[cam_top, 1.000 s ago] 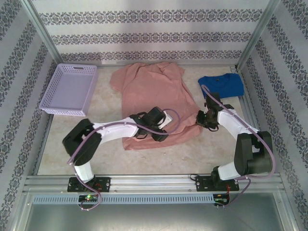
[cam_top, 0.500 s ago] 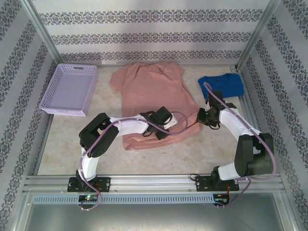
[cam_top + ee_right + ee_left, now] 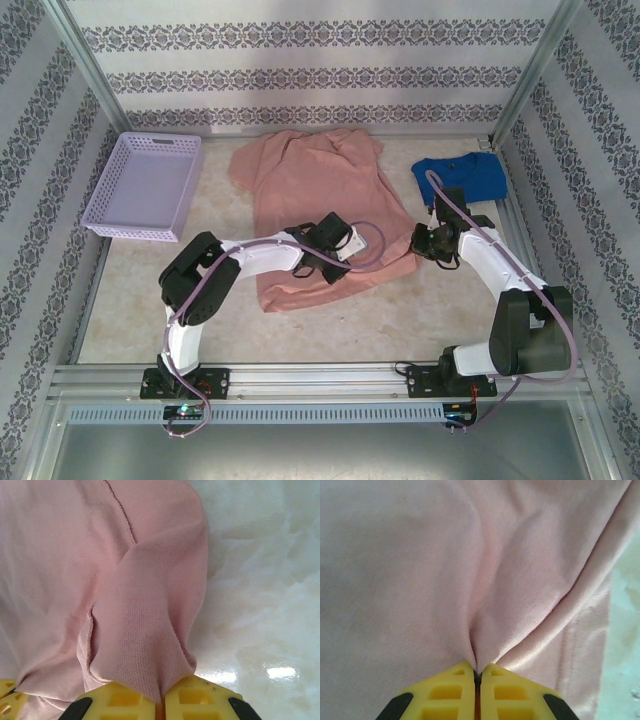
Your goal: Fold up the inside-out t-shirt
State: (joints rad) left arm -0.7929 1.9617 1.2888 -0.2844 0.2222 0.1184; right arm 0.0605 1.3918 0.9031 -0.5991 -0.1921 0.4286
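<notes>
The salmon-pink t-shirt (image 3: pixel 315 180) lies spread and softly wrinkled on the marbled table (image 3: pixel 130 300), just right of the lilac basket (image 3: pixel 145 185). The left arm hides part of its near half. The left gripper (image 3: pixel 476 672), yellow fingers pressed together, pinches a raised ridge of knit. The right gripper (image 3: pixel 162 695) likewise pinches the seamed near corner farthest from the basket. A blue t-shirt (image 3: pixel 460 177) lies farther right still.
</notes>
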